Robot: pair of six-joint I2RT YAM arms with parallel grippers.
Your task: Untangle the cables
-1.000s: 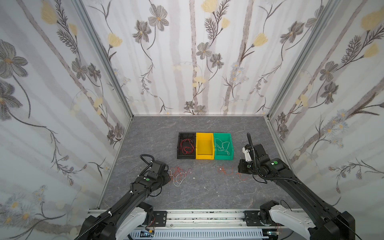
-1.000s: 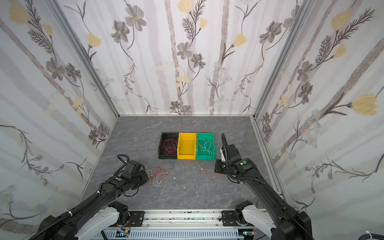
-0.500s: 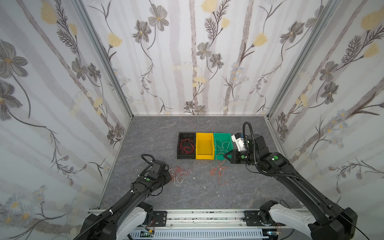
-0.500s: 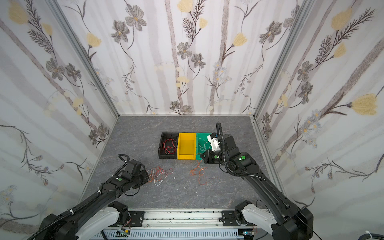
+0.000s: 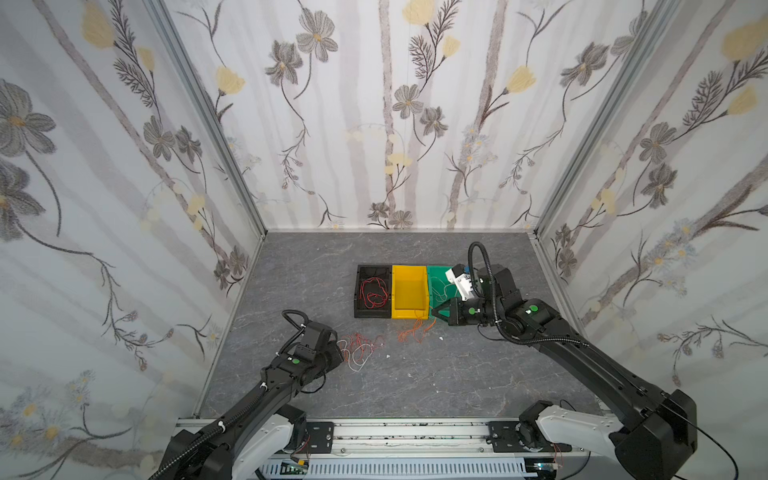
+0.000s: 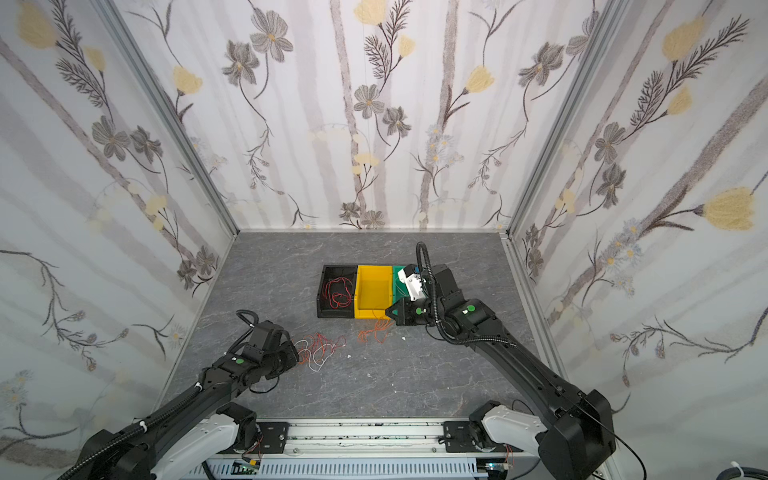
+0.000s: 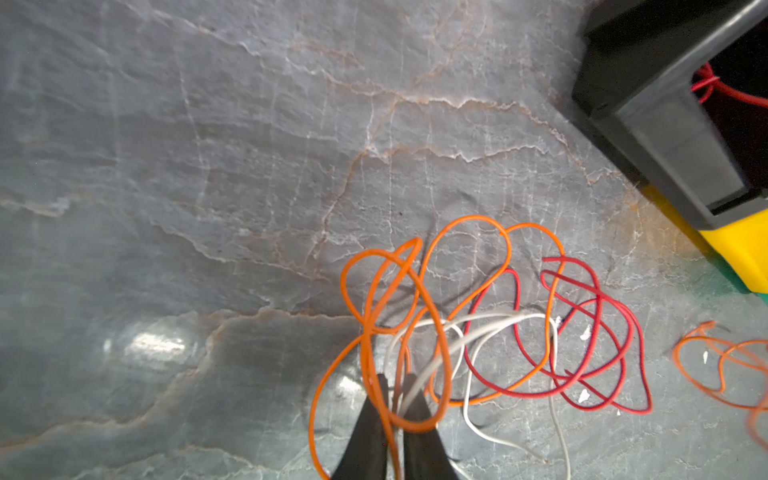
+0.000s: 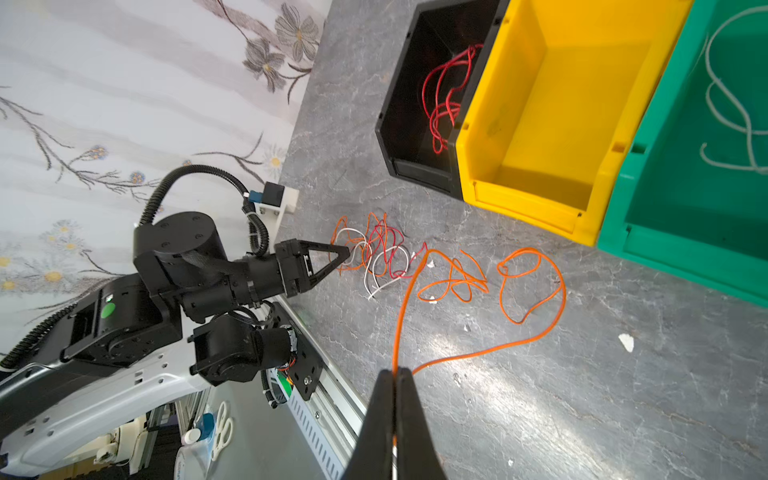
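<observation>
Right gripper (image 8: 395,372), raised above the tabletop (image 5: 415,382), with its jaws pressed together on one end of an orange cable (image 8: 453,284). In both top views its tip hangs at the front edge where the yellow bin (image 5: 409,291) meets the green bin (image 5: 436,276). The cable drops from the tip and lies in loose loops just in front of the yellow bin. Left gripper (image 7: 399,382), low over the surface at the left, with its jaws almost together and orange and white strands of the tangle (image 5: 358,348) pinched between them. The tangle of orange, red and white cables spreads from these fingers toward the bins. The pulled orange cable lies just beside it, and whether a strand touches it cannot be told. The black bin (image 5: 372,313) stands wall to wall with the yellow bin and holds a red cable (image 5: 373,293); the green bin holds a white cable (image 8: 747,133). Bare grey, marble-veined tabletop extends between the cables and the front rail (image 5: 407,432), behind the bins to the back wall, and left of the black bin. A few small white flecks lie on it. Floral-papered walls (image 5: 374,124) close three sides and meet at aluminium corner posts (image 5: 208,120).
</observation>
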